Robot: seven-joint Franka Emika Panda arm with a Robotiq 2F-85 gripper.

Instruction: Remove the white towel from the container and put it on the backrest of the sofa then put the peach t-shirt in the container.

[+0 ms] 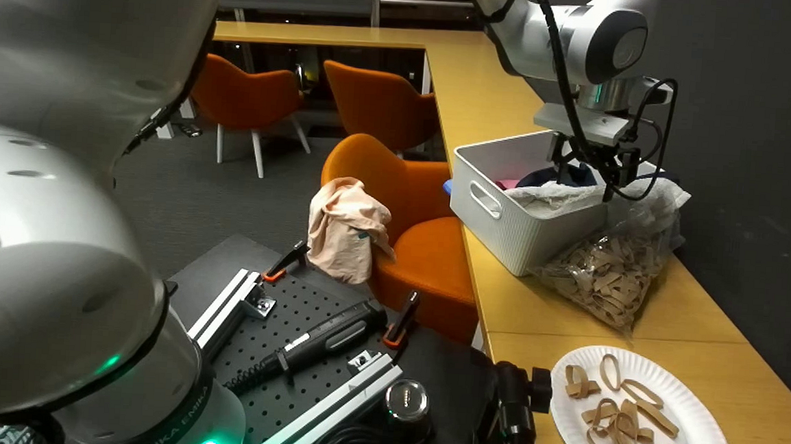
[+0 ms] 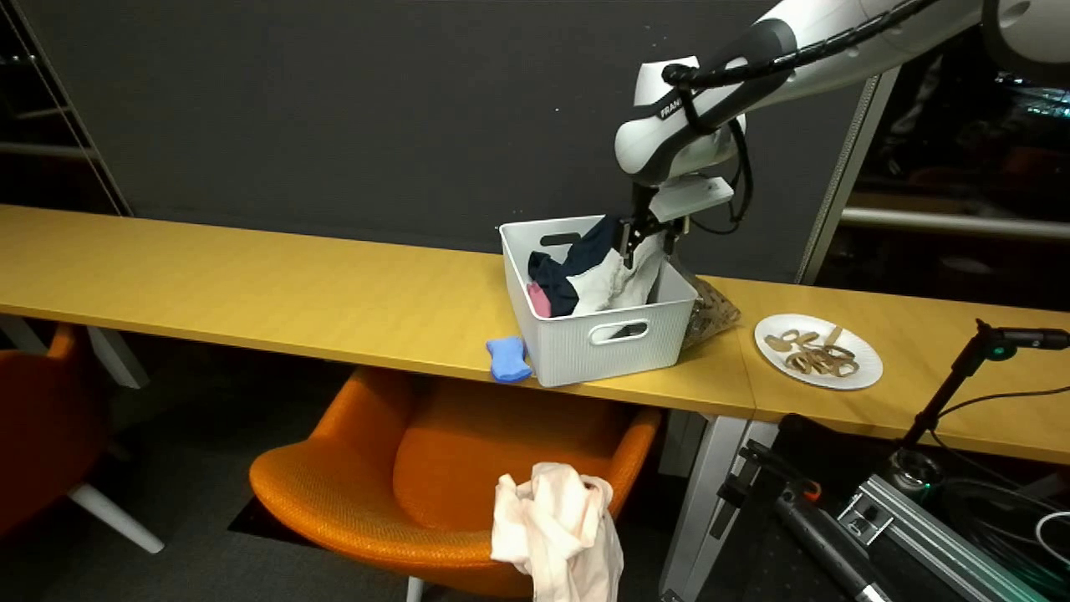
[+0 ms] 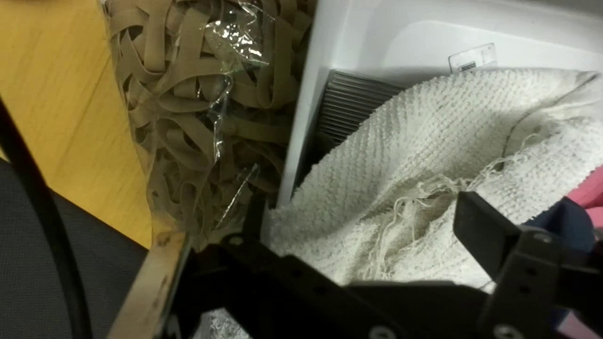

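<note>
The white towel (image 1: pixel 553 199) lies bunched in the white container (image 1: pixel 505 225), at the side by the bag, and seems to reach over the rim there. It also shows in an exterior view (image 2: pixel 598 286) and the wrist view (image 3: pixel 400 141). My gripper (image 1: pixel 583 182) is open above the towel. In the wrist view, my gripper (image 3: pixel 365 212) has one finger over the towel and one near the container's rim; contact cannot be told. The peach t-shirt (image 1: pixel 347 233) hangs over the backrest of the orange chair (image 2: pixel 334 493), one of several sofa-like seats close by.
A plastic bag of tan bands (image 1: pixel 605 279) leans against the container. A paper plate (image 1: pixel 699 426) with bands lies nearer the robot. Dark cloth (image 2: pixel 585 251) and pink cloth (image 2: pixel 539 299) share the container. A blue sponge (image 2: pixel 508 359) sits at the table edge. A dark wall (image 2: pixel 334 125) stands behind.
</note>
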